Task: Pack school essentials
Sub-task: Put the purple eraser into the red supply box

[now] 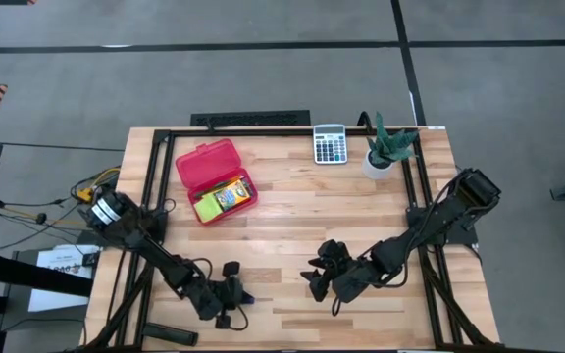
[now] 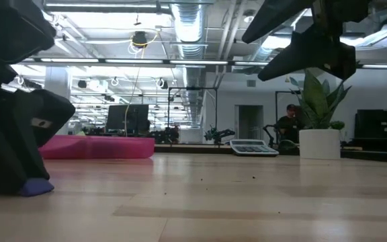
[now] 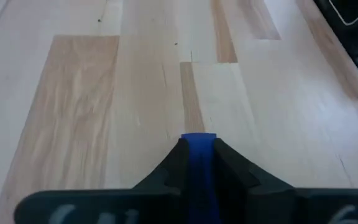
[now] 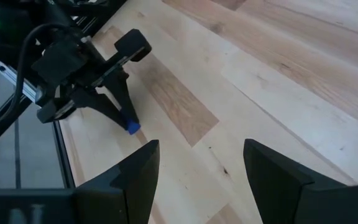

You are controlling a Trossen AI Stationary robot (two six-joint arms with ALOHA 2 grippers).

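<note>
A small blue eraser (image 3: 197,163) sits between the shut fingers of my left gripper (image 3: 197,146), low over the near-left part of the table (image 1: 241,296). The right wrist view shows that gripper slanting down with the blue eraser (image 4: 133,127) at its tip. In the low view the eraser (image 2: 36,187) is down at the table surface. My right gripper (image 4: 201,171) is open and holds nothing; it hovers above the table to the right of the left one (image 1: 318,276). The open red case (image 1: 207,163) holds a yellow-green crayon box (image 1: 230,194) and a lime pad (image 1: 208,208). My left gripper pinches the blue eraser (image 3: 197,155) between its two fingers (image 3: 173,168), one on each long side. The fingers slant down at it from above and from the table's left. The eraser's free end (image 4: 133,129) sticks out past the fingertips, at or just above the wood.
A grey calculator (image 1: 330,143) and a potted plant (image 1: 385,149) stand near the far edge, to the right of the case. A black frame rail (image 1: 155,172) runs along the table's sides. Bare wood (image 1: 292,216) lies between the grippers and the case.
</note>
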